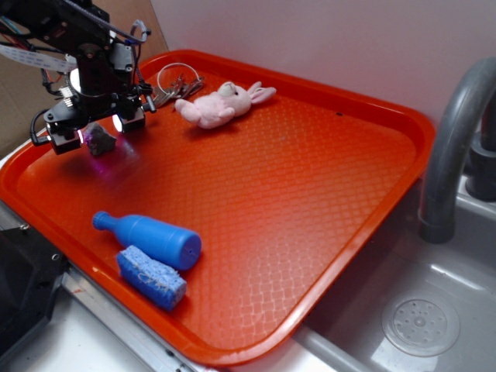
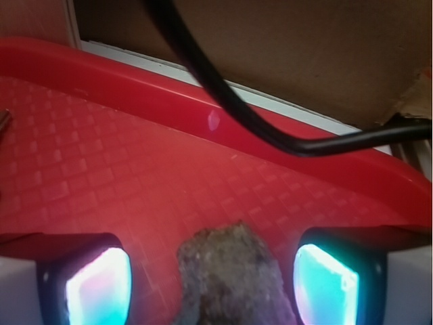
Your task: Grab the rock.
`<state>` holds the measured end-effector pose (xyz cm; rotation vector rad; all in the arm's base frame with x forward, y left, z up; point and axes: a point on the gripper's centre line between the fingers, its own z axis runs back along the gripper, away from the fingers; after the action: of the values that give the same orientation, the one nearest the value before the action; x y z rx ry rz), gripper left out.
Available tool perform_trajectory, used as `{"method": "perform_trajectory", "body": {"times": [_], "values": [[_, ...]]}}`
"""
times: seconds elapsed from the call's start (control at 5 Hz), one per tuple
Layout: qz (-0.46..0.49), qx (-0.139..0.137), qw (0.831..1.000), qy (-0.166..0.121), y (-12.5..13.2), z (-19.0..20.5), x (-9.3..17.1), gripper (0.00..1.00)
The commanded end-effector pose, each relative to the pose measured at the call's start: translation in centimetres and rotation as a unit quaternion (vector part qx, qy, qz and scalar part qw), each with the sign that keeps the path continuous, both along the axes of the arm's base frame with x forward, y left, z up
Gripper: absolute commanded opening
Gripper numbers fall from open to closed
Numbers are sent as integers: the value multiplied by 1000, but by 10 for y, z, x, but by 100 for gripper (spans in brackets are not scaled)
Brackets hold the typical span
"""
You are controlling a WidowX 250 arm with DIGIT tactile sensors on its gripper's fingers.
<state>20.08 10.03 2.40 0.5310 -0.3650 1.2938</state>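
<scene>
Rock (image 1: 99,140), a lumpy grey-brown stone, lies on the red tray (image 1: 310,178) near its back left corner, between the two fingers of the gripper (image 1: 98,133). Wrist view: the rock (image 2: 230,277) sits centred between the glowing finger pads (image 2: 100,288), with a gap of bare tray on either side; the jaws are spread and touch nothing. A black cable (image 2: 223,101) crosses above the tray rim. Beyond the gripper lie a ring of keys (image 1: 174,81) and, just beside it, a pink plush bunny (image 1: 221,103). Near the front edge, a blue bottle (image 1: 151,239) lies on its side, touching a blue sponge (image 1: 151,277). A grey faucet (image 1: 453,147) and sink (image 1: 418,322) stand to the right.
</scene>
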Motion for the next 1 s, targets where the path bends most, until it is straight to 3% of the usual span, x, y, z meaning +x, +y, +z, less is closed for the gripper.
{"method": "perform_trajectory", "body": {"times": [0.0,0.4,0.6,0.8], "values": [[-28,-6,1000,6,-5,6,-16,0],[-42,-11,999,-8,-19,11,-20,0],[-96,-38,994,-26,-27,42,-14,0],[-200,-96,974,-42,-41,92,0,0]]}}
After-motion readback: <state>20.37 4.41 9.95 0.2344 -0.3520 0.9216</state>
